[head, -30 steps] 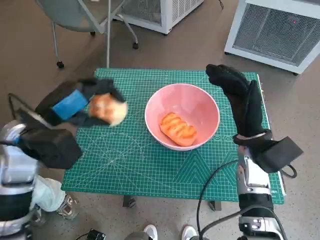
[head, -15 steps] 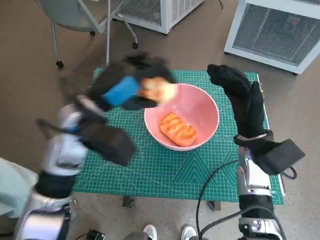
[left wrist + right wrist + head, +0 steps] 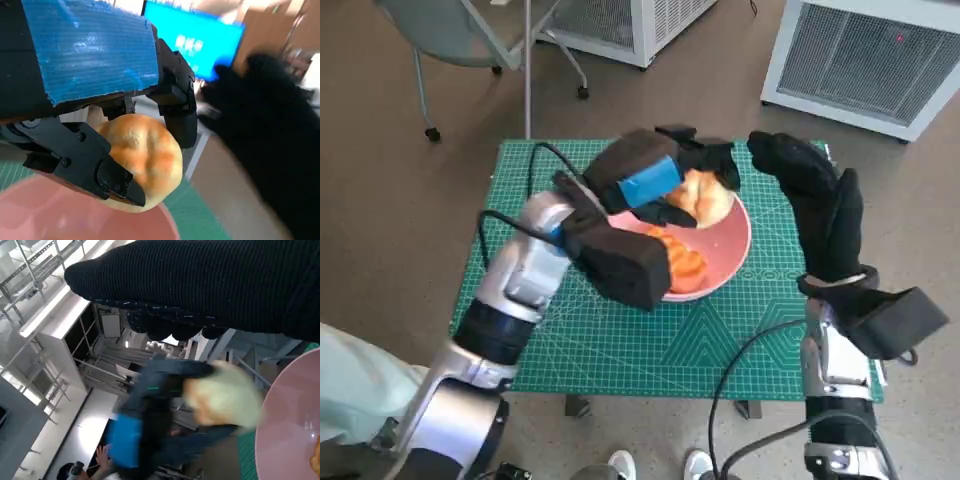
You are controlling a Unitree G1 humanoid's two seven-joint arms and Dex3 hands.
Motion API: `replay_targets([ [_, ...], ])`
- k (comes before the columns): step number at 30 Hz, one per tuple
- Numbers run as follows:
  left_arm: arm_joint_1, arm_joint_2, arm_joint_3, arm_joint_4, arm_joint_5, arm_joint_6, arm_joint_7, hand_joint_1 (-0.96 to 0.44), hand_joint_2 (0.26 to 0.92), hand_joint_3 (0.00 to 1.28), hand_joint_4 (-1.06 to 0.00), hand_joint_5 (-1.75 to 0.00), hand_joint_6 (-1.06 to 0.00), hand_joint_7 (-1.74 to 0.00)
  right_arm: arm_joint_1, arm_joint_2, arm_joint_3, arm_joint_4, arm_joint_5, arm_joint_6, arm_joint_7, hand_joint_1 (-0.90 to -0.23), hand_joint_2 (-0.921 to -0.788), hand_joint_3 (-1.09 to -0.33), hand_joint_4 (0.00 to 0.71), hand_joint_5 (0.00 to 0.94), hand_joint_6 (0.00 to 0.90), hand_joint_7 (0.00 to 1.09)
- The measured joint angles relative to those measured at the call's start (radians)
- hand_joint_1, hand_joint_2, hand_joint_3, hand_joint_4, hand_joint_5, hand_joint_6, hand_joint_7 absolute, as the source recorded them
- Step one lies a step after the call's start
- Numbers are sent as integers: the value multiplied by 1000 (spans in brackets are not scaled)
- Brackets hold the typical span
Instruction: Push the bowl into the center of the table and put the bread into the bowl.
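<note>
Left hand [image 3: 665,180], black with blue tape across its back, grips a round pale-golden bread roll [image 3: 705,197] between its fingers and holds it over the far part of the pink bowl [image 3: 732,255]; in the left wrist view the same hand [image 3: 100,95] clasps the roll [image 3: 142,160] from above and below, with the bowl's pink rim [image 3: 75,215] just beneath it. A second, orange ridged piece of bread [image 3: 685,265] lies inside the bowl, partly hidden by the left hand. The bowl stands near the middle of the green cutting mat [image 3: 620,350] that covers the table. Right hand [image 3: 810,190], in its black knitted glove, is raised at the bowl's right side with fingers extended and holding nothing, well above the rim and not touching it. In the right wrist view the glove [image 3: 210,285] spans the upper picture, with the blurred roll [image 3: 225,397] beside the bowl's edge [image 3: 285,420]. A wheeled chair [image 3: 470,40] stands on the floor beyond the table.
</note>
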Motion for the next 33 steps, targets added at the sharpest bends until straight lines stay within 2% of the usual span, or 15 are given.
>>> replay_targets([
  [1, 0, -4, -3, 21, 0, 0, 0, -124, 921, 191, -585, -1049, -475, -1314, 1, 0, 0, -4, 0, 1, 0, -668, -921, -759, 177, 0, -1, 487],
  [2, 0, -7, -6, 37, 0, 1, 0, -168, 921, 210, -573, -944, -468, -1346, 2, 0, -1, -7, 1, 3, 0, -668, -921, -760, 177, 0, -1, 487],
  [3, 0, -9, -8, 52, 0, 3, 0, -197, 901, 217, -520, -740, -415, -1228, 3, 0, -2, -10, 1, 4, -1, -667, -921, -760, 178, 0, -1, 487],
  [4, 0, -10, -10, 65, 0, 5, -1, -184, 885, 181, -481, -524, -399, -915, 4, 0, -2, -12, 1, 5, -1, -667, -921, -759, 178, 0, -1, 487],
  [5, 0, -11, -12, 77, 0, 7, -1, -193, 885, 155, -460, -425, -395, -772, 5, 0, -3, -15, 1, 6, -2, -666, -921, -759, 178, 0, -1, 487],
  [6, 0, -11, -13, 88, 0, 7, -3, -206, 891, 107, -433, -275, -402, -540, 7, 0, -5, -17, 1, 7, -3, -666, -921, -759, 178, 0, -1, 487],
  [7, 0, -11, -14, 95, 0, 7, -3, -243, 896, 74, -387, -176, -393, -375, 8, 0, -5, -18, 2, 7, -3, -665, -921, -756, 178, 0, -1, 487],
  [9, 1, -9, -18, 101, 4, 9, -5, -275, 902, 45, -346, -90, -385, -229, 10, 1, -6, -23, 2, 10, -4, -664, -921, -754, 178, 0, -1, 487],
  [12, 2, -4, -23, 101, 7, 9, -5, -334, 908, 21, -266, -23, -363, -101, 12, 2, -8, -27, 3, 16, -4, -665, -921, -747, 177, 0, -1, 486],
  [19, 11, 13, -18, 93, -7, -1, -16, -387, 910, 9, -140, -2, -297, -21, 12, 8, -10, -29, 9, 21, -5, -667, -921, -731, 177, 0, 0, 485],
  [33, 107, 50, 136, -51, -266, -16, -170, -409, 909, 3, -50, 0, -259, -1, 22, 14, -10, -73, 14, 51, -12, -681, -921, -699, 178, 1, 3, 502],
])
